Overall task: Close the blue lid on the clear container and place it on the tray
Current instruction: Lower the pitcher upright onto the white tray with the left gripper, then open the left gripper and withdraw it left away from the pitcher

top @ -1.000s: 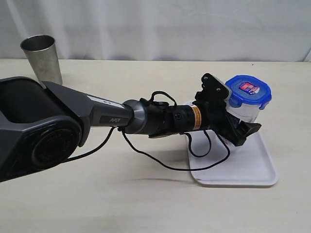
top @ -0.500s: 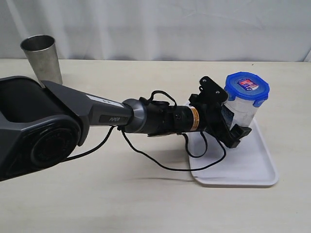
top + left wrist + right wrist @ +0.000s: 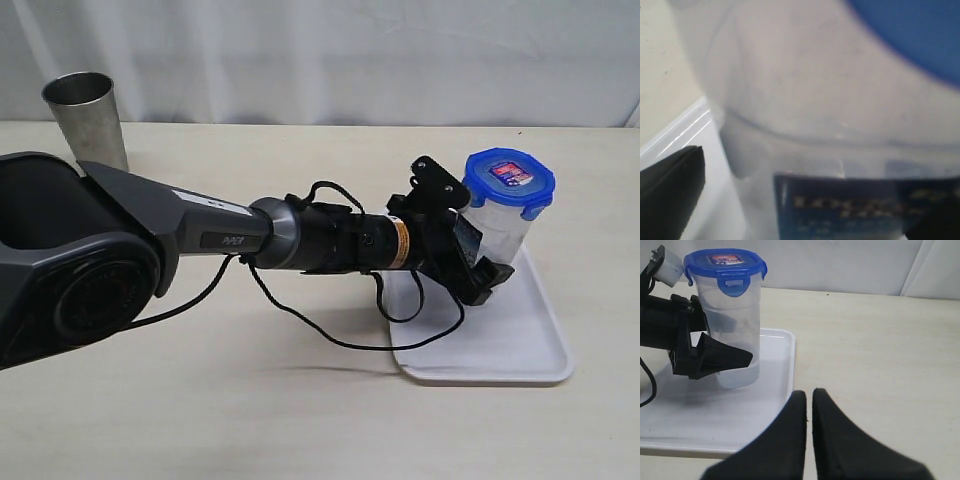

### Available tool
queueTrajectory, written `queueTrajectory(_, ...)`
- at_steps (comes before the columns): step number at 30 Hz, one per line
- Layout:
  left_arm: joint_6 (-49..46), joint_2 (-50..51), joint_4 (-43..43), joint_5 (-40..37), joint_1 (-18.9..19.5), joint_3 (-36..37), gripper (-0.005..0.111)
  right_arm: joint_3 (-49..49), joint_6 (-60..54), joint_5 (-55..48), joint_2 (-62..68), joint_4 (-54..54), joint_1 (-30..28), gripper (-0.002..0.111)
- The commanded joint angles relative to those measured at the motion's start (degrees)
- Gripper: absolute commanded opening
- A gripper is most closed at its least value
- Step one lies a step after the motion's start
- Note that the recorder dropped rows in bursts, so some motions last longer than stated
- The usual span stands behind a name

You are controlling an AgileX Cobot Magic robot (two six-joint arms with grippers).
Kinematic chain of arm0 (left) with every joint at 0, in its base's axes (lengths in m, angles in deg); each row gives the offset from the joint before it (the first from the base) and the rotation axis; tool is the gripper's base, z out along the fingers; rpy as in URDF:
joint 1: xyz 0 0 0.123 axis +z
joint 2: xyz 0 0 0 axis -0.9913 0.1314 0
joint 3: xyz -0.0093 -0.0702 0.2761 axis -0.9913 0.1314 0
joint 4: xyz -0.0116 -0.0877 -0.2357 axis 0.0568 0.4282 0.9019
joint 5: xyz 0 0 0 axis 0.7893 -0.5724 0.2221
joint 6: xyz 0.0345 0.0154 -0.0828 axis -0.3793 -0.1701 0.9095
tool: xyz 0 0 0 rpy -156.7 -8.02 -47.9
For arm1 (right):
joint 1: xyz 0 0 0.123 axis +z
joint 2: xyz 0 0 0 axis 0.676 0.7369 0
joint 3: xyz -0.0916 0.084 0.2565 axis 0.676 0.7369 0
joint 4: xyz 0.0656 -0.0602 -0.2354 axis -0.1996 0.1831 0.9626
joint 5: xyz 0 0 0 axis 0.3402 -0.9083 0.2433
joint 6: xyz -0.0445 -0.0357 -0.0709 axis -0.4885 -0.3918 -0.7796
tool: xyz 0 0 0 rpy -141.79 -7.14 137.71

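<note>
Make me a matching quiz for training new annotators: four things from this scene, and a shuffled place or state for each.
1 blue lid
2 clear container
3 steel cup
4 right gripper

a on the table, off the tray
b shut, empty
c upright on the tray
d on top of the container

Pairs: 1-d, 2-c, 3-a, 4-b

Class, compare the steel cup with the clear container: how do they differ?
The steel cup is opaque metal; the clear container is see-through plastic. The cup's top is open; the container wears a blue lid. The cup stands on the bare table, the container on a white tray. Both stand upright and narrow toward the base.
</note>
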Motion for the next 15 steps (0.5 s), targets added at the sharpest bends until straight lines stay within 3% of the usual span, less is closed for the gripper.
queueTrajectory(1, 4.64, -1.24, -5.72, -2.70, 0.04, -0.42, 0.090, 0.03, 0.04, 0.65, -0.27, -0.10, -0.47, 0.005)
queueTrajectory(15, 4.63, -7.69, -10.61, -8.12, 0.04, 6.32, 0.090, 0.03, 0.04, 0.65, -0.27, -0.10, -0.47, 0.005)
